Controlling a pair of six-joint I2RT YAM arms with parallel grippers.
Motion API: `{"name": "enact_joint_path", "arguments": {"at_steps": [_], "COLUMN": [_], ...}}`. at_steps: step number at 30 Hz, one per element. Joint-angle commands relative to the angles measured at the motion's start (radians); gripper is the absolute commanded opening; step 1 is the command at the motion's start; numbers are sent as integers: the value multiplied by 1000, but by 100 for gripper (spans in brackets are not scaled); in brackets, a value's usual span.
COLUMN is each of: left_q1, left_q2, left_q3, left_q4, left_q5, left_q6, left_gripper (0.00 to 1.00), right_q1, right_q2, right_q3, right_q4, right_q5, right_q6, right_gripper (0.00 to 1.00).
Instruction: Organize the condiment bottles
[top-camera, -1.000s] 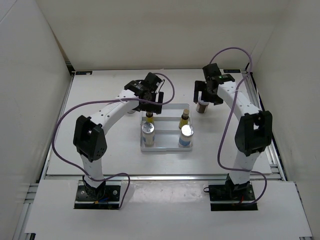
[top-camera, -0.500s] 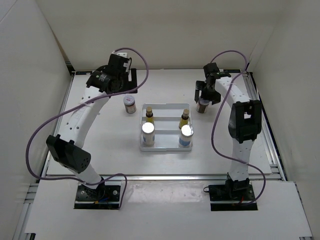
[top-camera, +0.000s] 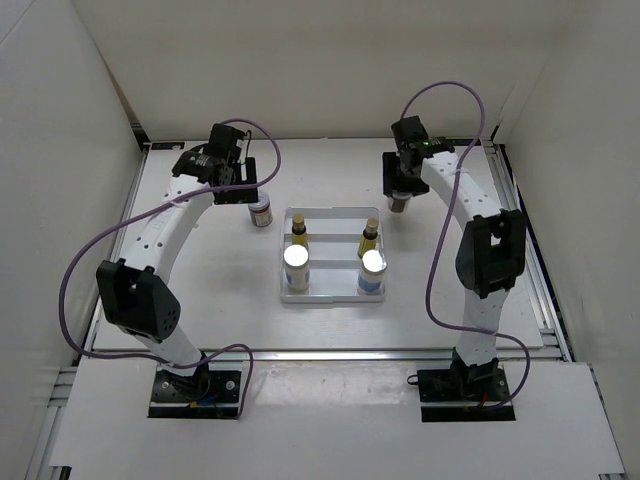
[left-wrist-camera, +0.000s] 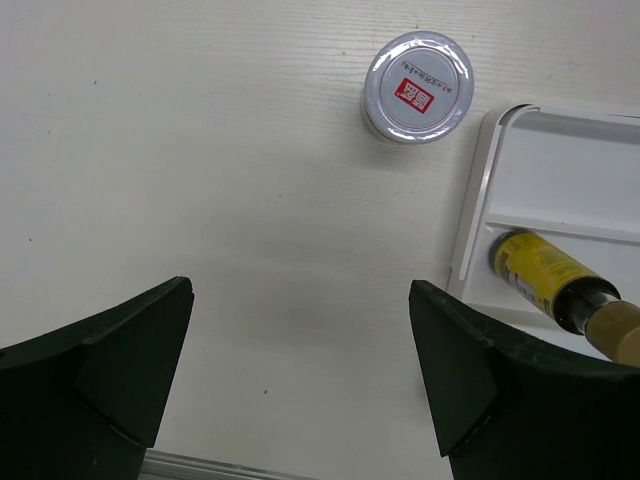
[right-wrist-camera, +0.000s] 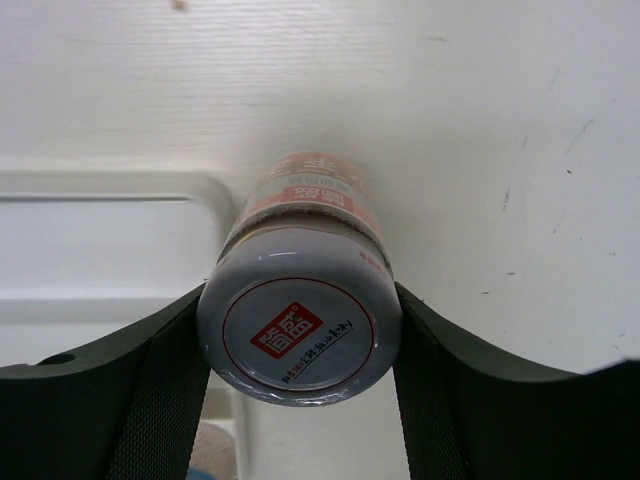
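White tabletop (right-wrist-camera: 480, 100), squat brown jar (right-wrist-camera: 305, 200), grey lid (right-wrist-camera: 300, 330), seemingly pinched by right gripper (right-wrist-camera: 298, 345); left gripper (left-wrist-camera: 300, 330) spread wide

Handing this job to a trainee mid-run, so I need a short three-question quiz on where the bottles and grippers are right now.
1. True or false: the white stepped rectangular tray holds two white silver-topped cylinder bottles and two slim yellow-and-black bottles.
2. What is between the right gripper's fingers? A) a slim yellow-and-black bottle; B) a squat brown jar with a grey lid; C) nothing.
3. Which gripper hangs open, holding nothing?
Key: 1 true. 2 B. 3 the left gripper.
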Motion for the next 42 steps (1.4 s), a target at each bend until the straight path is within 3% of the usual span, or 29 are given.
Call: {"name": "enact_joint_path", "arguments": {"at_steps": [1,8,28,42], "left_q1": [29,47,66,66], "left_q2": [-5,5,41,41], "left_q3": [-14,-41,-49,-40], "left_q4": [30,39,67,67], "left_q5": [11,31,114,123], "left_q6": [-8,-8,-8,-8], "left_gripper": [100,100,100,100], "right_q1": [64,119,139,139], "right_q2": [-114,-68,112,-12], "right_q3": [97,97,88,30], "right_q4": [35,35,-11,-1], "right_q5": [-38,-189,-220,-262], "right_q6": [-35,-35,-35,-67], "right_gripper": [12,11,18,10]}}
